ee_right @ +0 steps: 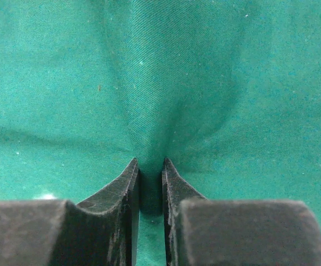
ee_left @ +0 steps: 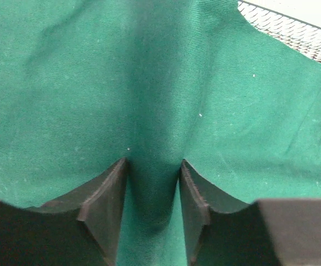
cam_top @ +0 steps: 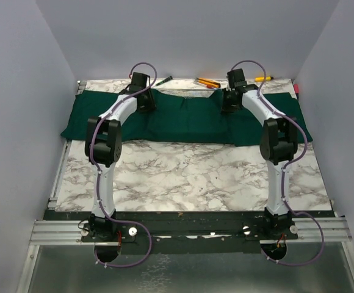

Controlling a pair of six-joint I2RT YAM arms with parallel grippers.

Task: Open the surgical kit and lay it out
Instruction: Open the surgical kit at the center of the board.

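The green cloth (cam_top: 189, 125) lies along the far side of the table (cam_top: 183, 177). The right claw (ee_right: 150, 180) pinches a fold of it tight. Another fold sits inside the left claw (ee_left: 154, 185), but I cannot tell if it grips.

Top view looks down over the whole table (cam_top: 189, 177); both wrist views sit close on its green cloth (cam_top: 189, 122)
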